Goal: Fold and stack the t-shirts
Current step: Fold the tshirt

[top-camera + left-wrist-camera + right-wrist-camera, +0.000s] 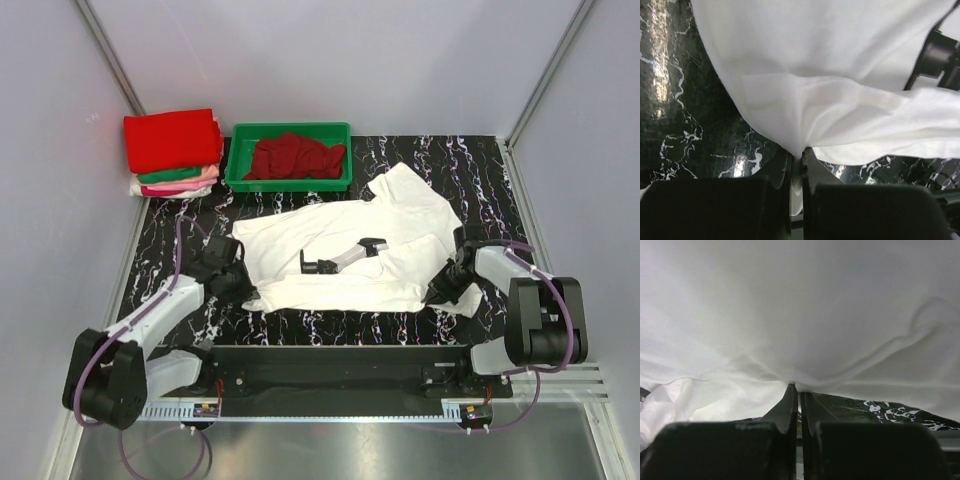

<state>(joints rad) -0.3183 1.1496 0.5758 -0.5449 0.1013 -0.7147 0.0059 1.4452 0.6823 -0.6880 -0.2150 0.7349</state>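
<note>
A white t-shirt (400, 205) with a grey-black robot-arm print (345, 258) lies spread and rumpled across the middle of the table. My left gripper (246, 288) sits at the shirt's near left edge. In the left wrist view this gripper (799, 159) is shut on a pinched fold of the white cloth (840, 115). My right gripper (438, 291) is at the shirt's near right edge. The right wrist view shows it (799, 391) shut on the white cloth (790, 315), which fills that view.
A stack of folded shirts, red (172, 140) on top of green, pink and white, stands at the back left. Beside it a green tray (290, 185) holds crumpled dark red shirts (295, 157). The black marbled table (480, 170) shows around the white shirt.
</note>
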